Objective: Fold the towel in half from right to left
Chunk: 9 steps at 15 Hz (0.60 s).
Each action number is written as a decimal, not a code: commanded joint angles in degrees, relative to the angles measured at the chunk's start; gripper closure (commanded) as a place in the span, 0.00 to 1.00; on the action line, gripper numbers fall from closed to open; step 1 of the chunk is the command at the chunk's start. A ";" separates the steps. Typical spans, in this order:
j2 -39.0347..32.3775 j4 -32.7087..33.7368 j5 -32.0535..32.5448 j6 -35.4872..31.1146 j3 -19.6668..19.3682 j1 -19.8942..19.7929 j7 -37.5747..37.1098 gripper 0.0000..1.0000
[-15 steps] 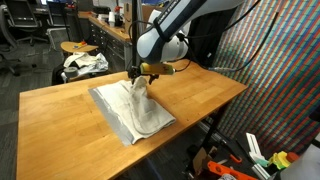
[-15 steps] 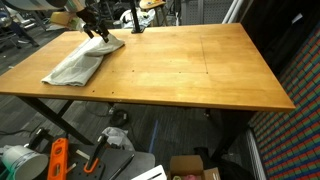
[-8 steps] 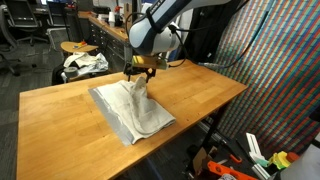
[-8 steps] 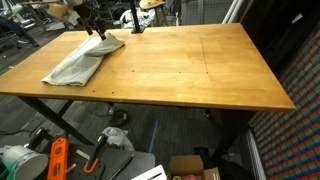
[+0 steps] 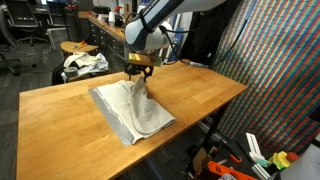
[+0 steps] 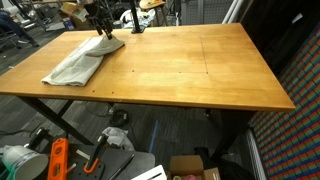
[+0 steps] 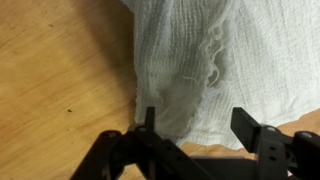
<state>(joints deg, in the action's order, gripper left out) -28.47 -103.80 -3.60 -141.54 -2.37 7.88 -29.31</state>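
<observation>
The claw (image 7: 197,130) sits closest in the wrist view, along the lower edge. Its 2 dark fingers (image 7: 246,126) stand well apart. A rumpled edge of the towel (image 7: 220,50) lies in the gap between them. As far as this view shows, neither finger pinches the cloth, so the claw has hold of nothing. Bare wood of the table (image 7: 60,70) shows just beside the towel's edge.

In an exterior view, a stretch of bare table (image 5: 55,125) comes first. The towel (image 5: 135,112) lies around the middle of it, roughly rectangular and creased, with a greyer band along its near edge. A ridge of cloth rises toward the towel's far end, and there the claw (image 5: 138,72) points straight down at it. Beyond the table stands a round stool (image 5: 72,47), and near it a bundle of white fabric (image 5: 86,63) with dark patches.

In an exterior view from another side, a wide bare span of the table (image 6: 190,70) lies beyond a mug and tools. The towel (image 6: 82,65) rests near a far corner, and the claw (image 6: 100,30) hangs over its far end.
</observation>
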 commanded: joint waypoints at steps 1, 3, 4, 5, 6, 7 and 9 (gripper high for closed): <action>-3.34 5.12 -0.76 1.85 -0.79 -0.49 -0.68 0.52; -4.10 5.92 -0.98 1.85 -0.92 -0.93 -0.48 0.67; -4.31 6.10 -1.06 1.94 -0.94 -1.13 -0.33 0.74; -4.55 6.20 -1.05 1.75 -1.00 -1.22 -0.28 0.81; -4.61 6.15 -0.95 1.61 -1.08 -1.25 -0.25 0.89; -4.50 5.76 -1.04 1.14 -1.02 -1.31 -0.12 0.96; -3.97 4.81 -1.17 0.42 -0.76 -1.39 0.35 1.00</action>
<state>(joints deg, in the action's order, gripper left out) -32.40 -99.82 -3.68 -141.02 -3.10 6.42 -29.46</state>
